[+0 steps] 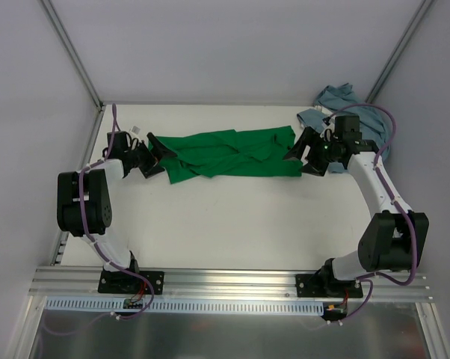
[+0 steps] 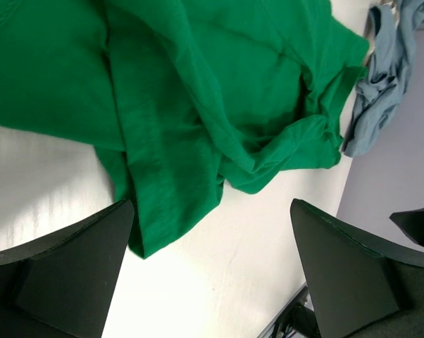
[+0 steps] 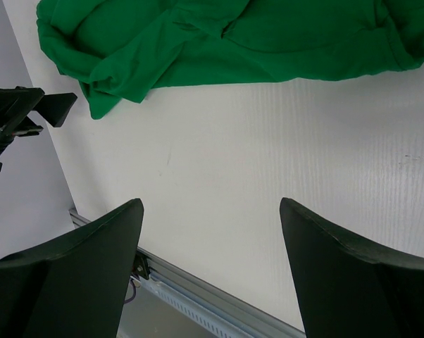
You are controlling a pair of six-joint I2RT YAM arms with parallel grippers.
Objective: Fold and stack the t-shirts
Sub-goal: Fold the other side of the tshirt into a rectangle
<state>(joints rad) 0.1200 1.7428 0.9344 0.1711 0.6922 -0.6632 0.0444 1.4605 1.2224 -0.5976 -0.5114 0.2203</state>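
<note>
Left gripper [image 1: 155,155] wide open, empty, at one end of green shirt [image 1: 225,153]. Right gripper [image 1: 300,158] open too, empty, at the other end. Blue-grey shirt [image 1: 336,99] bunched just behind right gripper.

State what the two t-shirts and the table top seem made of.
Green t-shirt: soft matte knit cloth, probably cotton; it lies in loose creases. Blue-grey t-shirt: similar matte cloth, crumpled in a heap. Table: hard white board, faint ribbed sheen; exact material unclear.
</note>
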